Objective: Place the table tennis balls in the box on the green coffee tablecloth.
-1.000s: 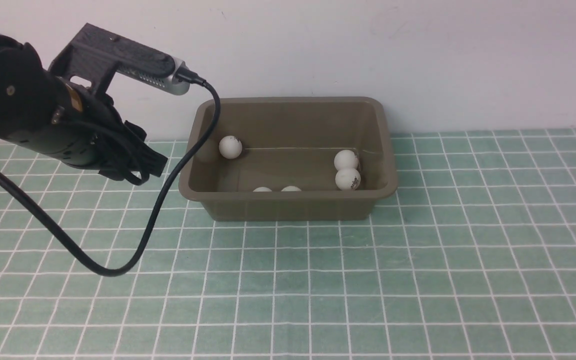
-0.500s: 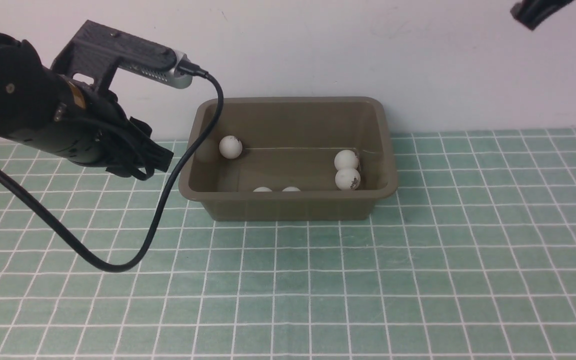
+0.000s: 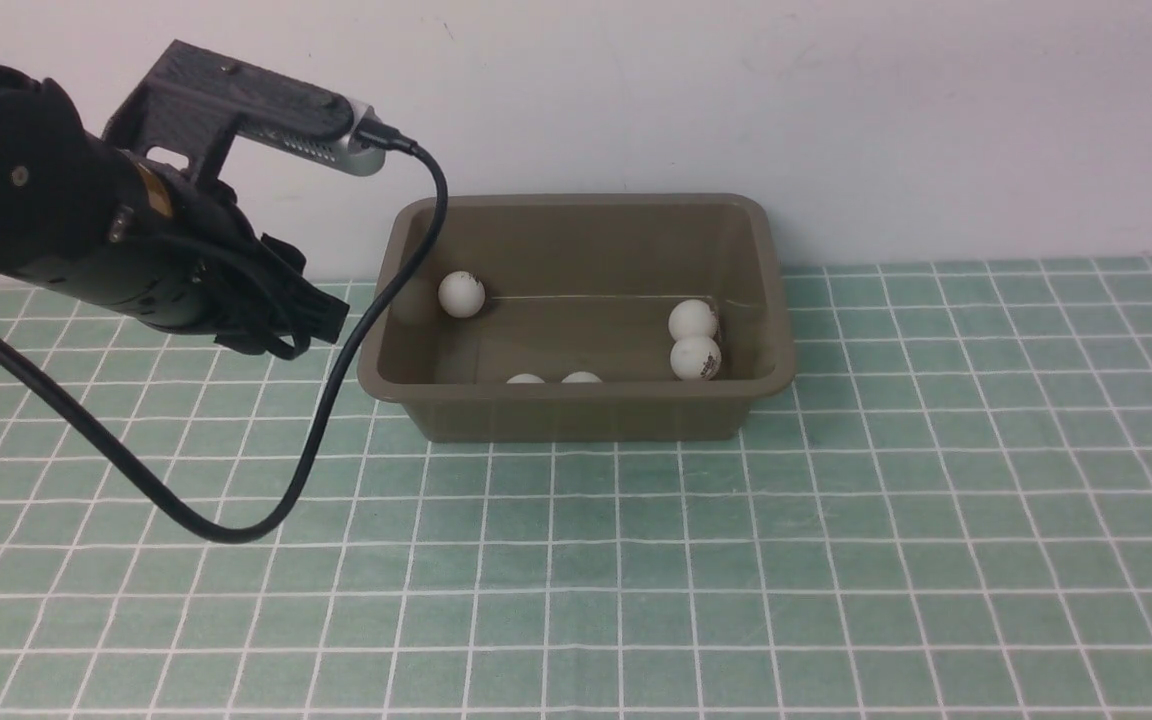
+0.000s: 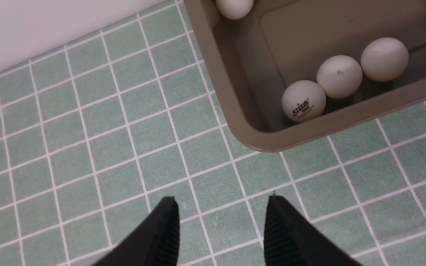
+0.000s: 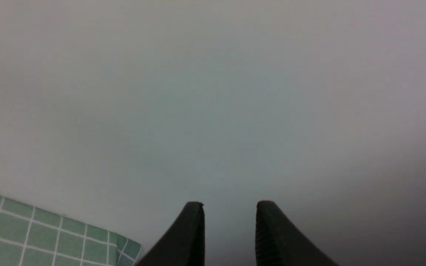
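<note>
Jaws of left gripper (image 4: 221,201) parted, empty, beside box (image 4: 220,85) of balls (image 4: 303,101); right gripper (image 5: 229,205) narrowly parted, empty, facing wall (image 5: 213,92).

Teal grid tablecloth (image 3: 836,520) — olive-brown box (image 3: 576,412) resting on it, by the wall

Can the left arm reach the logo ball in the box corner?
Probably yes: left pincer is open, empty, beside the box; nothing covers the logo ball, though walls crowd it.

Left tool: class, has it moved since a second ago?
Yes: in the front view the left tool edged rightward toward the left rim of the box.
</note>
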`<action>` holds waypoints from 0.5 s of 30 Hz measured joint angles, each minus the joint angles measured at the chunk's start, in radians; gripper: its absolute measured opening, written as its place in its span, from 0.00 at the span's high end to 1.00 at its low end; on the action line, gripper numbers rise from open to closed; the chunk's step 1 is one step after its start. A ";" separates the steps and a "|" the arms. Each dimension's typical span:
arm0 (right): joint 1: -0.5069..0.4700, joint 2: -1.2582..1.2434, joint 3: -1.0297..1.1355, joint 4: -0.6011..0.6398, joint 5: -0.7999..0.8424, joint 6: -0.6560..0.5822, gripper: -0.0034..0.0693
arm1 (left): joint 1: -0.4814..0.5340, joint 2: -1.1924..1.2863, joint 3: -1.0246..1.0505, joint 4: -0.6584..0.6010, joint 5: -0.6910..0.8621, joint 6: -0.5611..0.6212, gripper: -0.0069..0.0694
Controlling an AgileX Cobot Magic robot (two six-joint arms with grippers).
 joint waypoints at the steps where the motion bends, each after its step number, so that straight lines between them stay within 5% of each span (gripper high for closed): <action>1: -0.011 -0.017 0.000 0.000 -0.003 0.024 0.69 | 0.000 0.000 0.000 -0.005 0.000 0.000 0.53; 7: -0.080 -0.149 0.000 0.000 -0.005 0.342 0.74 | 0.000 0.000 0.000 -0.042 0.000 0.000 0.53; 15: -0.080 -0.164 0.000 0.000 0.092 0.563 0.87 | 0.000 0.000 0.000 -0.063 0.000 0.000 0.53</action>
